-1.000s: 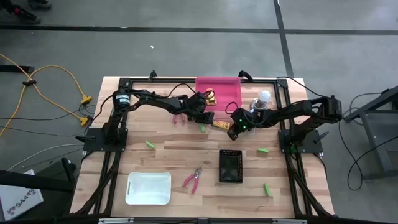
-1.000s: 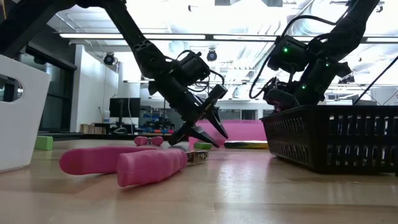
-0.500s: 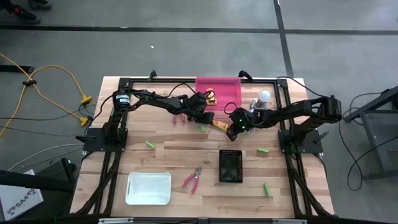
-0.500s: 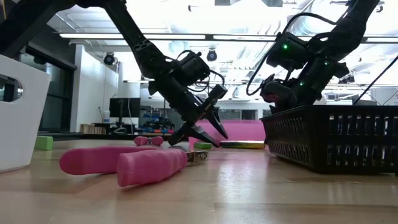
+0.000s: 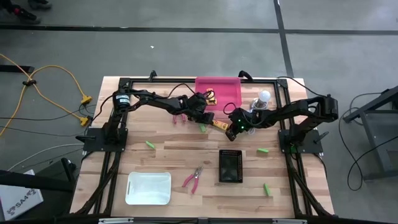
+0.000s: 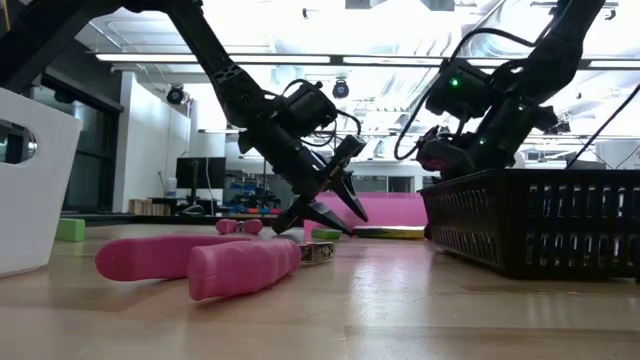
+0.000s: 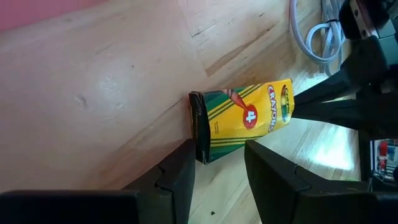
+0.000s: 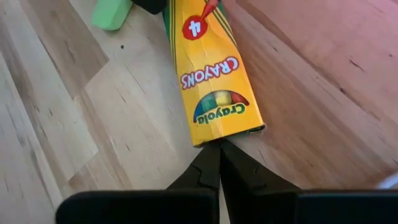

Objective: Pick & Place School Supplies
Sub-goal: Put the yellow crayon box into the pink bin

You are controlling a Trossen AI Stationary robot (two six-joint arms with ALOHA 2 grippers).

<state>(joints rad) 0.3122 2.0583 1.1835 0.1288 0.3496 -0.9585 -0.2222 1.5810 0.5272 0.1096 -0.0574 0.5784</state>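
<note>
Left gripper: the left gripper [image 7: 217, 180] is down low over the wooden table [image 5: 168, 155], just in front of the pink tray [image 5: 225, 89]. Its two dark fingers [image 7: 177, 177] are partly open, one on each side of one end of the yellow and green cardboard crayon box [image 7: 244, 119]. The fingers are close to the box, but I cannot tell if they touch it. They do not squeeze it.

Right gripper: the right gripper [image 8: 219, 163] is at the other end of the same box. Its fingers are pressed tight together into one point. The tip sits right at the end flap of the box. It holds nothing.

Crayon box: it lies flat on the table between the two grippers, next to the pink tray. A bright green finger-sized block [image 8: 111, 12] lies just beside its far end.

Other green blocks: one [image 5: 150, 145] is on the left part of the table, one [image 5: 263, 150] is to the right of the black mesh basket [image 5: 230, 167], and one [image 5: 267, 188] is near the front right.

Pink-handled pliers: one pair [image 5: 192, 178] lies between the white plastic bin [image 5: 148, 188] and the black basket. Another pink pair [image 5: 179, 120] lies under the left arm.

Pink tray: a small yellow-orange piece [image 5: 211, 96] rests in its left corner.

White bulb: the white round bulb [image 5: 264, 96] stands at the back, near the right arm.
</note>
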